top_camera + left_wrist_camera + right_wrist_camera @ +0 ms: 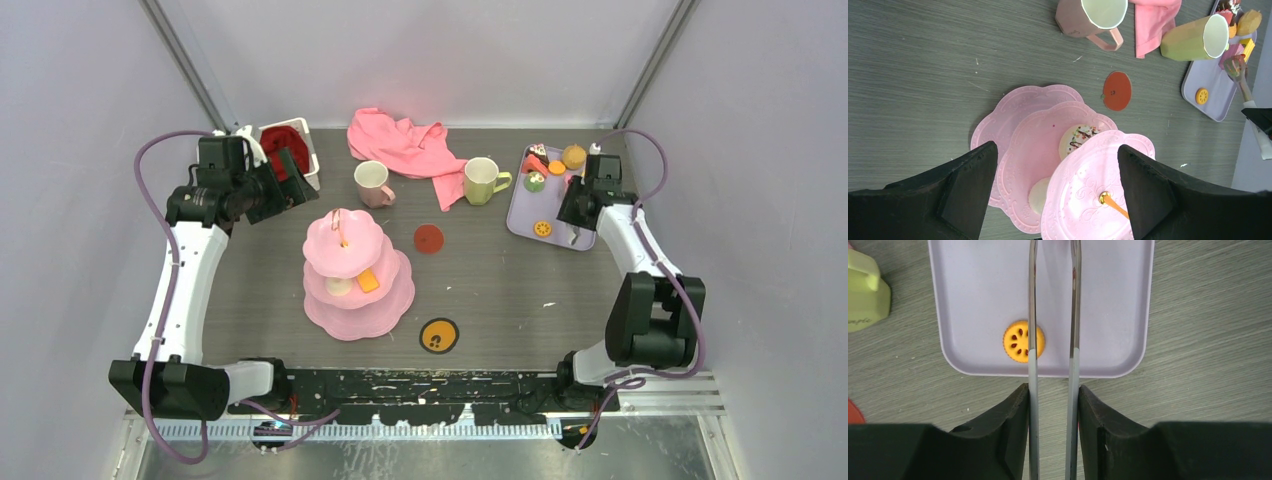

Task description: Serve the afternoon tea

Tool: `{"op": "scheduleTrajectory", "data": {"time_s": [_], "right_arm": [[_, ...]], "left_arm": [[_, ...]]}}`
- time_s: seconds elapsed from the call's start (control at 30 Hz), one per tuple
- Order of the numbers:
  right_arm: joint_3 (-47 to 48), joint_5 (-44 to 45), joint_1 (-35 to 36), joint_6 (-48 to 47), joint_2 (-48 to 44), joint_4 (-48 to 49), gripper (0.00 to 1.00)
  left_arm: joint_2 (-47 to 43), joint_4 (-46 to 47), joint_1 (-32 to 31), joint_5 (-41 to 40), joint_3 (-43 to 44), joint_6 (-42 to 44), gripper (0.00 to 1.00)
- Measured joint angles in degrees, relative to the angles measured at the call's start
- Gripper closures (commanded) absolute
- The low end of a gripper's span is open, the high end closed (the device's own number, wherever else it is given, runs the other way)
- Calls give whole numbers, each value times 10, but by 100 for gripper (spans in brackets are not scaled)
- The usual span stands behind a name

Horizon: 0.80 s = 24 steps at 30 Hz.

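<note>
**Fig. Tongs over the tray, stand awaiting its next piece**

Left of centre in the overhead view, the cake stand point(330, 322) sits on the table, with an orange piece point(368, 281) and a pale one point(338, 286) on its lower tiers. My left jaws, at upper left, stand wide and hold nothing.

At the right, my right jaws are closed on a pair of tongs point(1032, 315), whose arms reach over the lilac tray point(1108, 300). One arm crosses an orange slice point(1023, 341). The tips lie past the top of the wrist view, so I cannot tell whether they hold a toy.

I judge the step to be fetching the next pastry. The next move calls for a squeeze on one piece, then a clear lift toward the stand.

Surroundings, left to right:
- white basket point(312, 150)
- pink mug point(372, 183)
- pink cloth point(400, 145)
- red disc point(429, 239)
- yellow-green mug point(482, 180)

The mugs, between stand and tray, look likeliest to obstruct a low carry.
</note>
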Motion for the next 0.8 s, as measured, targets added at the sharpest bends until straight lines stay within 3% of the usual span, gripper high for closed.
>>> {"op": "scheduleTrajectory", "data": {"time_s": [0.2,0.33,0.4,0.63,0.8], "right_arm": [[-20,-3,2,14,-73,1,99],[-21,-4,2,22,-113,1,99],[-21,-4,2,24,-123,1,95],[-21,-4,2,24,-95,-2,67],[-21,-4,2,24,-58,-7,61]], "left_arm": [[0,0,0,0,0,0,11],[0,0,0,0,0,0,11],[0,0,0,0,0,0,11],[-1,0,0,0,0,0,11],[-2,0,0,0,0,0,11]]}}
